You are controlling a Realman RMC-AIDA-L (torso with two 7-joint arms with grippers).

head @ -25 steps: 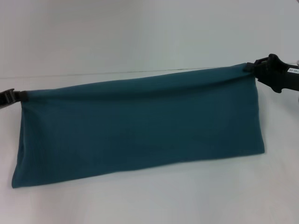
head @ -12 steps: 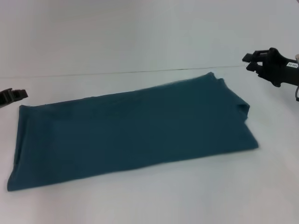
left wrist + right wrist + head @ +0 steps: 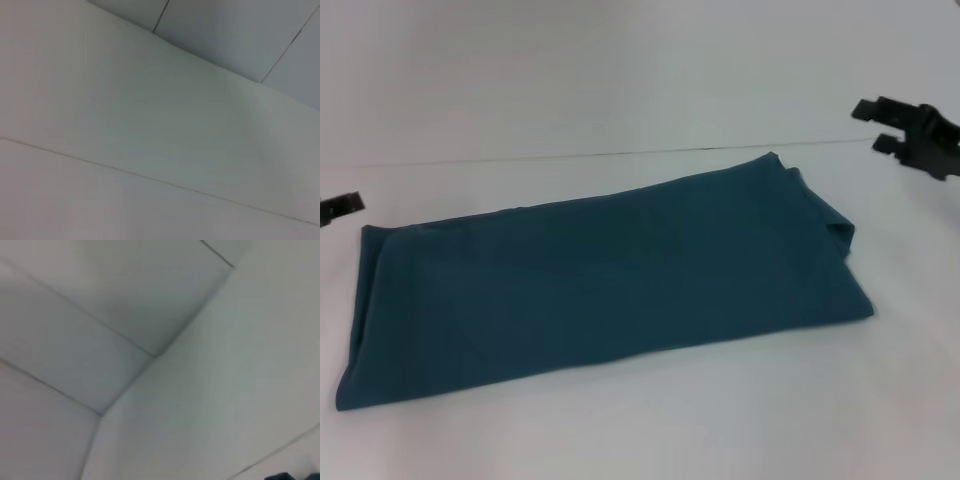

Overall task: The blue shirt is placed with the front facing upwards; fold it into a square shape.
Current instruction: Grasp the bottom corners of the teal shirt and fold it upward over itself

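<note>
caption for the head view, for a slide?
Blue shirt lies folded flat on white table; open right gripper and left gripper flank it.

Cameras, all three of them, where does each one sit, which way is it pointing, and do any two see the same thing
Head view: on the robot's head, looking forward and down at the blue shirt lying on the white table; left gripper at one edge, right gripper open at the other.
Left wrist view: on the left wrist, facing pale panelled surfaces; no fingers show.
Right wrist view: on the right wrist, facing similar pale panels; a dark bit sits at one edge.
Shared: both wrist views miss the shirt.
</note>
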